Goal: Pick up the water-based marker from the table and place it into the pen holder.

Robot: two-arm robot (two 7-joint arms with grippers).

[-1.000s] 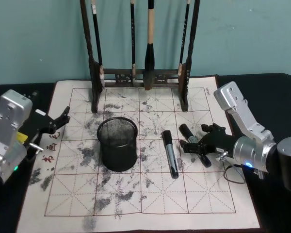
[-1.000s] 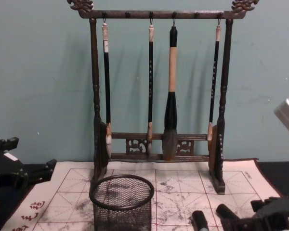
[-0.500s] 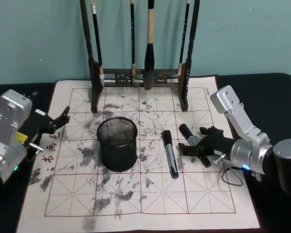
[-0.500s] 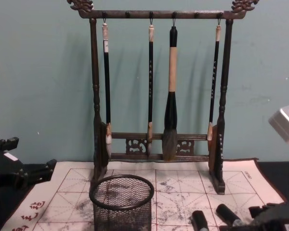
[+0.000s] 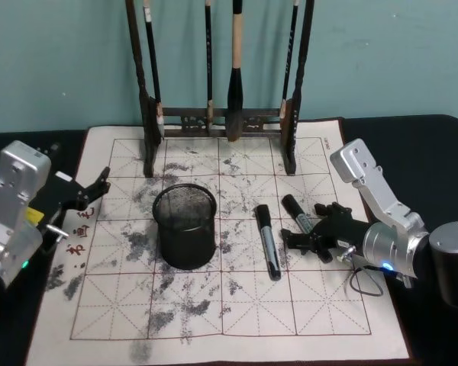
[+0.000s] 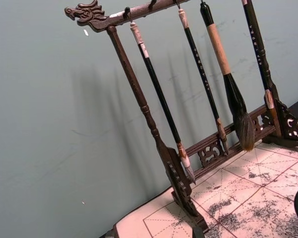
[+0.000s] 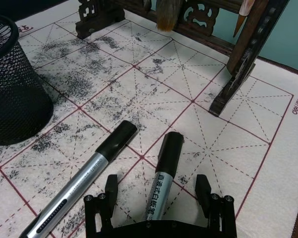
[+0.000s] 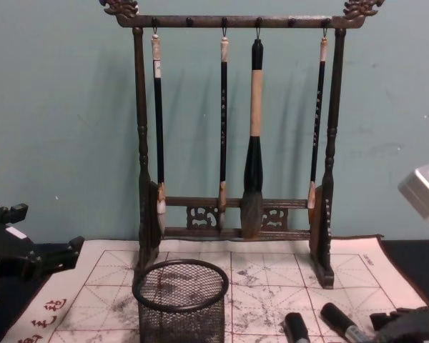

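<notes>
Both right hand [image 7: 156, 179] fingers [image 7: 111, 187] astride marker [image 7: 165, 161]

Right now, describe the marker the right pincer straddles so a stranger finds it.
On the felt mat, right of the mesh pen holder, lie two markers. Skip the left marker; it is the right marker, straddled by the open right pincer, far from the left pincer.

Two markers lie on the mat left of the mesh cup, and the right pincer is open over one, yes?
No. The head view shows the markers lying right of the cup, not left; the right pincer is open over one.
</notes>
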